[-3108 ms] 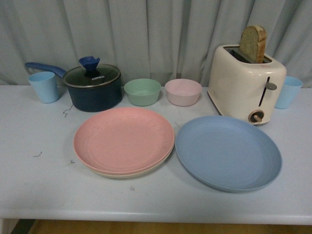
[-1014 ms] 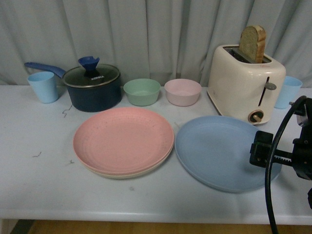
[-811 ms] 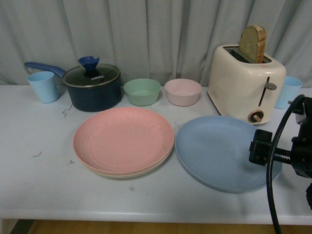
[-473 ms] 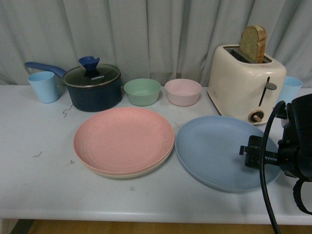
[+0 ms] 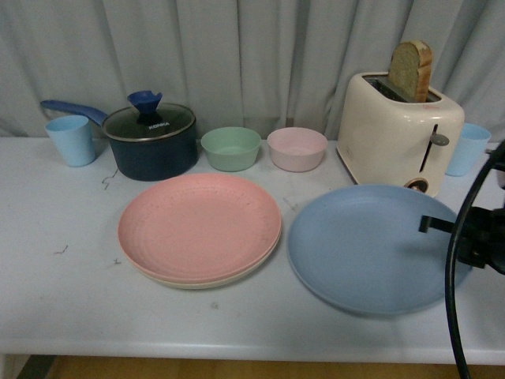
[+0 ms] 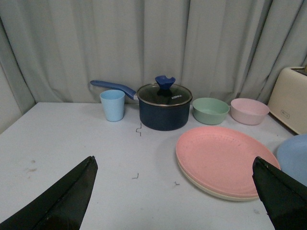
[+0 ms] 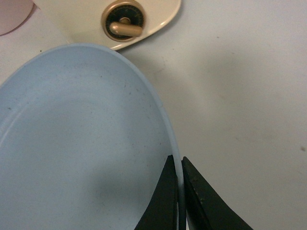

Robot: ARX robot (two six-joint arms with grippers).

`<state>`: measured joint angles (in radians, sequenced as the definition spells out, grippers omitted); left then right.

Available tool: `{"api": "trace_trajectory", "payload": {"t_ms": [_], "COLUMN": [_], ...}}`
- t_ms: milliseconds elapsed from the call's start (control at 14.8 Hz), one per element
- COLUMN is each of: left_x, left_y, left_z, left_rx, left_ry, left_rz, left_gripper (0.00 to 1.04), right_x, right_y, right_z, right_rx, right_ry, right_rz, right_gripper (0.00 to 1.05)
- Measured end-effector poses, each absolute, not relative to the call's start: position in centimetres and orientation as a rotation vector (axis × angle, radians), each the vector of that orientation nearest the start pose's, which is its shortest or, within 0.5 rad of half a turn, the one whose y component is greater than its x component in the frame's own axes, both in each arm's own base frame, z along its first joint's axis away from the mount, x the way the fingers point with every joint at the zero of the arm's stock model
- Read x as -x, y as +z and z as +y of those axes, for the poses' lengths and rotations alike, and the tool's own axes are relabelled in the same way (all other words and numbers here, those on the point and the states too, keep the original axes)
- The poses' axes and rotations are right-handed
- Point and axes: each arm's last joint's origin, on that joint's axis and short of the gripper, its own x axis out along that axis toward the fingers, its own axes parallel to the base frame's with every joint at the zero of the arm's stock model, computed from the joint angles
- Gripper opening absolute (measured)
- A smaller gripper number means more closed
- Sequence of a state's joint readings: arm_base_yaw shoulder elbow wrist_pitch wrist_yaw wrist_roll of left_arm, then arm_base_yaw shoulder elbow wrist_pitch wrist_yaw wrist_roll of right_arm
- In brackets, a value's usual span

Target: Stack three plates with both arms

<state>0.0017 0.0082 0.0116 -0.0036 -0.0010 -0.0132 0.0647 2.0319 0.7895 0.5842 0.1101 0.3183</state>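
The pink plate (image 5: 199, 225) lies on the beige plate (image 5: 207, 282), whose rim shows under it, left of centre on the white table (image 5: 63, 300). The blue plate (image 5: 363, 249) is to their right, its right side lifted off the table. My right gripper (image 5: 432, 225) is shut on the blue plate's right rim; in the right wrist view the rim (image 7: 173, 143) runs between the two closed fingers (image 7: 165, 201). My left gripper (image 6: 175, 189) is open above the table left of the plates. The pink plate (image 6: 225, 155) and a sliver of the blue plate (image 6: 295, 158) show in the left wrist view.
At the back stand a blue cup (image 5: 71, 140), a dark lidded pot (image 5: 151, 140), a green bowl (image 5: 230, 148), a pink bowl (image 5: 297, 148), a cream toaster (image 5: 398, 134) with bread in it, and another blue cup (image 5: 467, 148). The table's front edge is near the plates.
My right arm came in from the right, closed on the blue plate's right rim and pulled back slightly right. The blue plate's right side has risen and now hides the lower part of the toaster's knob.
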Motion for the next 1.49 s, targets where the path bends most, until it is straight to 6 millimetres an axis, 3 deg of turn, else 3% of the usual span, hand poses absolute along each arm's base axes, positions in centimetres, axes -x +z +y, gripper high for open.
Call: {"api": "trace_trajectory", "payload": {"t_ms": [135,203,270,405,473,743,811,1014,1216,1486], "left_x": [-9.8,-9.8,-9.7,-9.7,-9.8,-9.8,-9.8,-9.7,-9.8,-9.8], "left_y": [16.6,16.6,16.7,16.7,16.7,16.7,16.7,16.7,16.7,16.6], "left_z": [0.0,0.0,0.0,0.0,0.0,0.0,0.0,0.0,0.0,0.0], "left_rx": [0.013,0.013,0.013,0.013,0.013,0.013,0.013,0.013,0.013,0.013], "left_ry": [0.003,0.003,0.002,0.003,0.003,0.003,0.002,0.002,0.003,0.003], "left_rz": [0.000,0.000,0.000,0.000,0.000,0.000,0.000,0.000,0.000,0.000], "left_gripper": [0.98,0.98,0.98,0.98,0.98,0.98,0.98,0.98,0.98,0.98], "right_x": [-31.6,-29.2,-29.1,-30.5,-31.6,-36.0,-37.8,-38.6,-39.4,-40.2], "right_y": [8.1,11.2,14.8,17.6,17.7,15.5,14.0,10.2,9.8,7.5], "right_z": [-0.6,-1.6,0.7,4.5,6.6,14.1,18.4,19.6,20.4,21.3], "right_rx": [-0.279,-0.353,-0.382,-0.413,-0.427,-0.462,-0.451,-0.419,-0.470,-0.474], "right_ry": [-0.129,-0.076,0.029,0.109,0.114,0.055,0.046,-0.021,-0.018,-0.011], "right_rz": [0.639,0.591,0.450,0.402,0.424,0.538,0.606,0.712,0.727,0.778], "right_gripper": [0.03,0.03,0.03,0.03,0.03,0.03,0.03,0.03,0.03,0.03]}}
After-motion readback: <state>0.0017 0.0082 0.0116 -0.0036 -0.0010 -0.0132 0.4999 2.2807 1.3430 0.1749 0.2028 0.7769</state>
